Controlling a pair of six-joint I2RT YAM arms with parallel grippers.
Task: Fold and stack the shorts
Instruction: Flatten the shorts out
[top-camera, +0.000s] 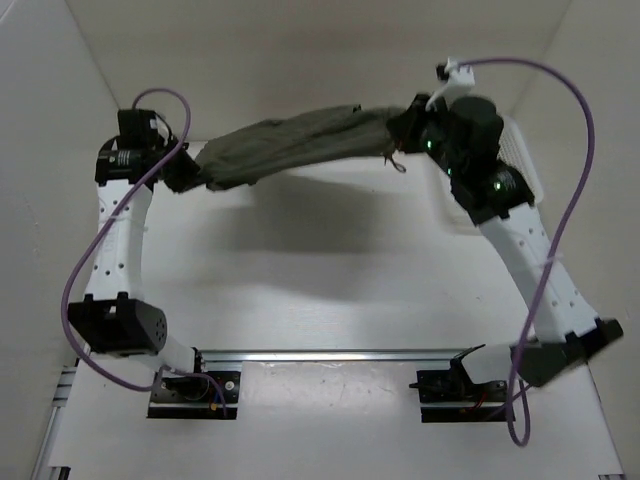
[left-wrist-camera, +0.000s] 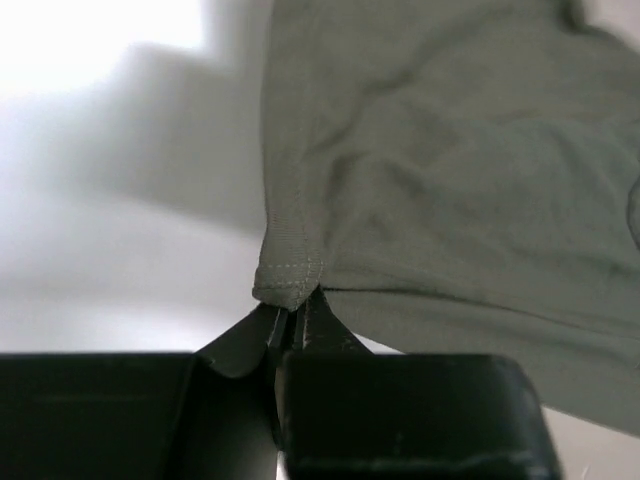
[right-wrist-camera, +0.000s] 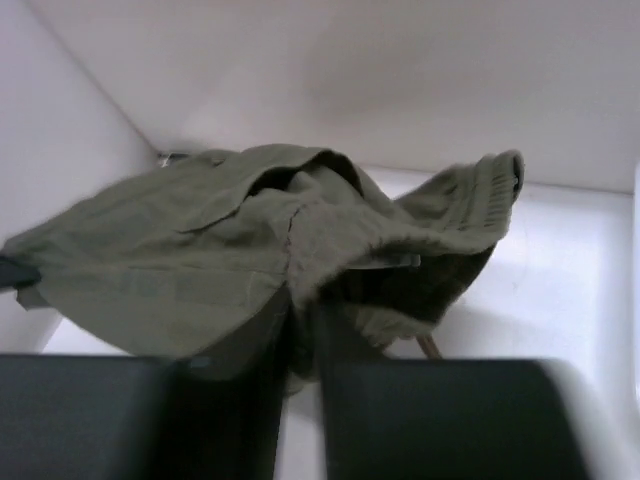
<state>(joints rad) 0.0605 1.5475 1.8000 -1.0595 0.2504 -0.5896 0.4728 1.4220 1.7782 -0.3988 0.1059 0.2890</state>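
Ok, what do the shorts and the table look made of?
The shorts: soft matte olive cloth, perhaps a cotton-like knit; it sags, wrinkles and shows stitching. The table: smooth white, faintly glossy, maybe laminate or painted board; the look leaves that open.

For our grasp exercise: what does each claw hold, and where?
Both hold the shorts: left claw pinches a stitched hem corner; right claw the bunched opposite end.

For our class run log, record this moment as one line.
shorts: stretched in air above table | left gripper: shut on hem corner | right gripper: shut on shorts
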